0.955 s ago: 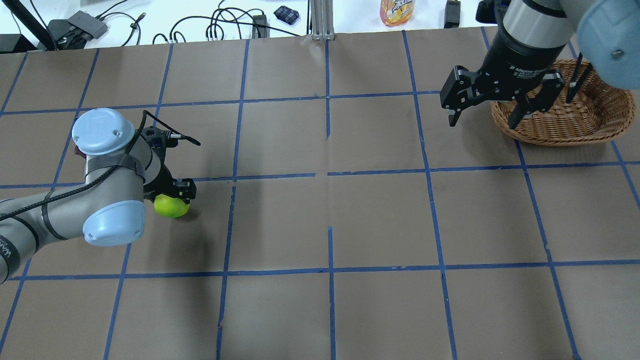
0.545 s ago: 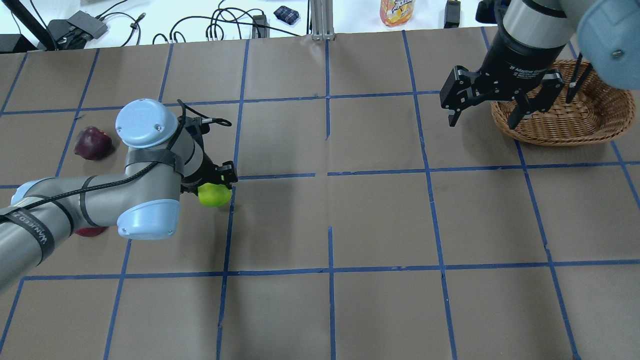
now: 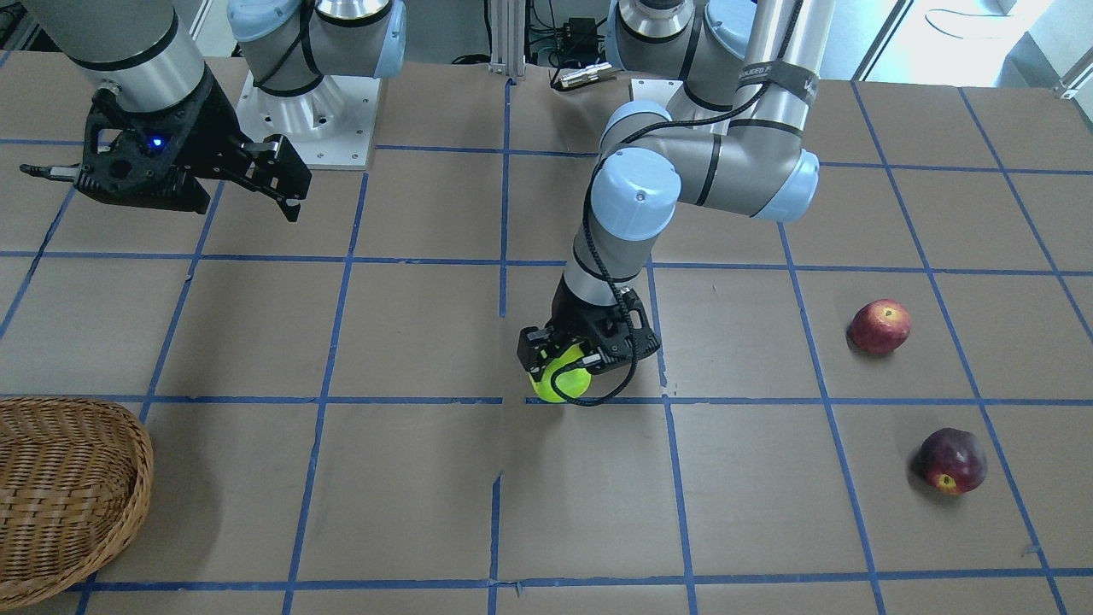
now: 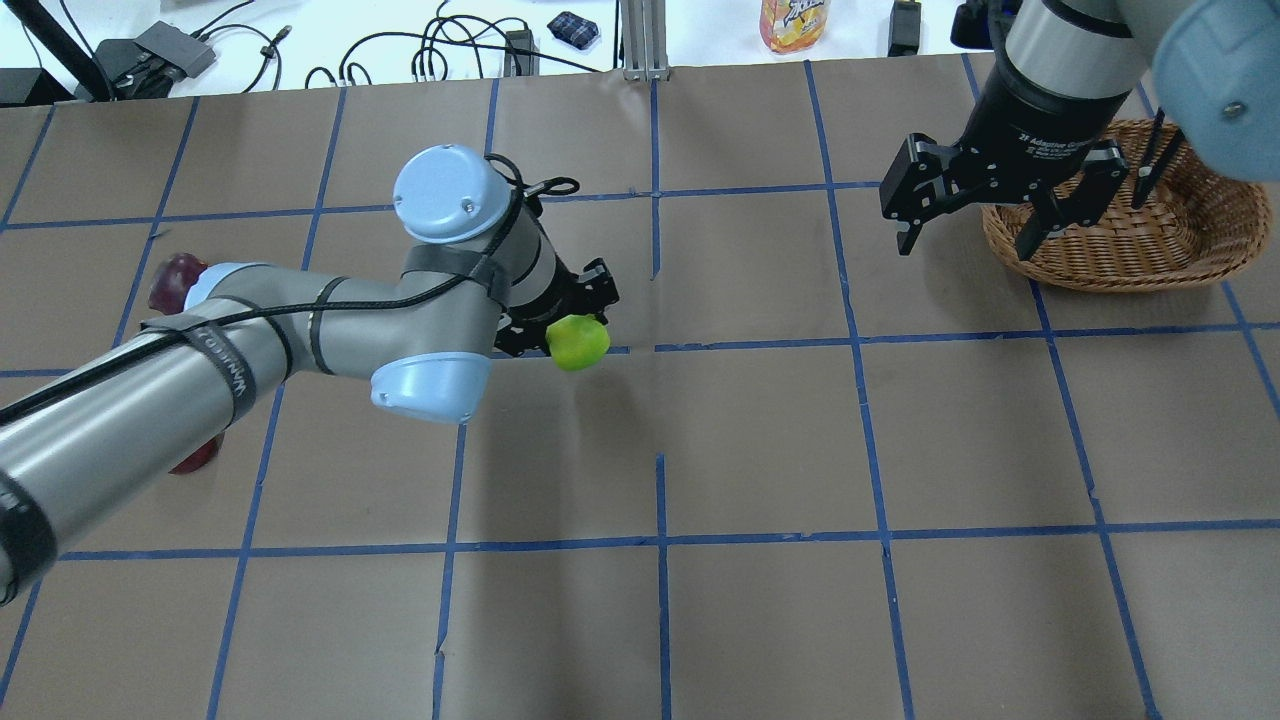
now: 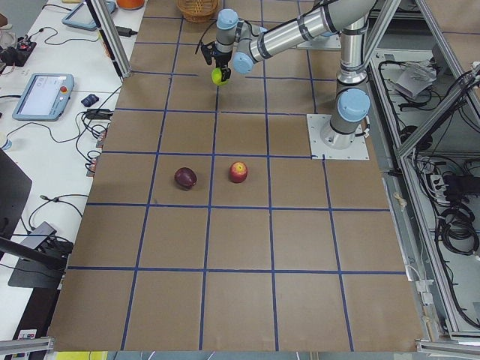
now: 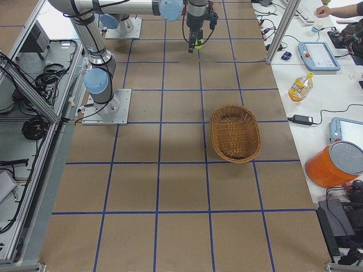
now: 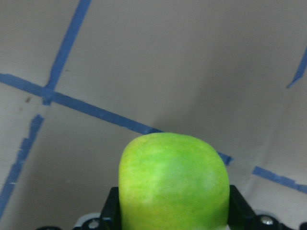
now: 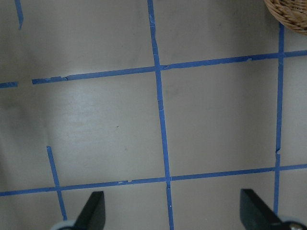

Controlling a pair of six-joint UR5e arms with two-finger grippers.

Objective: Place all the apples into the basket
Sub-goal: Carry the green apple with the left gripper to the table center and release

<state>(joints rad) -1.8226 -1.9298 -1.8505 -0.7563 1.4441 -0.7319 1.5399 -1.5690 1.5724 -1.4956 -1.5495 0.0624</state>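
Note:
My left gripper is shut on the yellow-green apple and holds it above the table's middle; the apple is at the bottom middle of the left wrist view and shows in the front view. The red apple and the maroon apple lie on the table far to my left, both partly hidden by my left arm in the overhead view. The wicker basket stands at the far right. My right gripper is open and empty, hovering at the basket's left rim.
The table is brown paper with a blue tape grid. A juice bottle, cables and small devices lie beyond the far edge. My base plates stand at the near side.
My left arm has swung right with the yellow-green apple, from the left squares to near the table's centre. The right arm has not moved.

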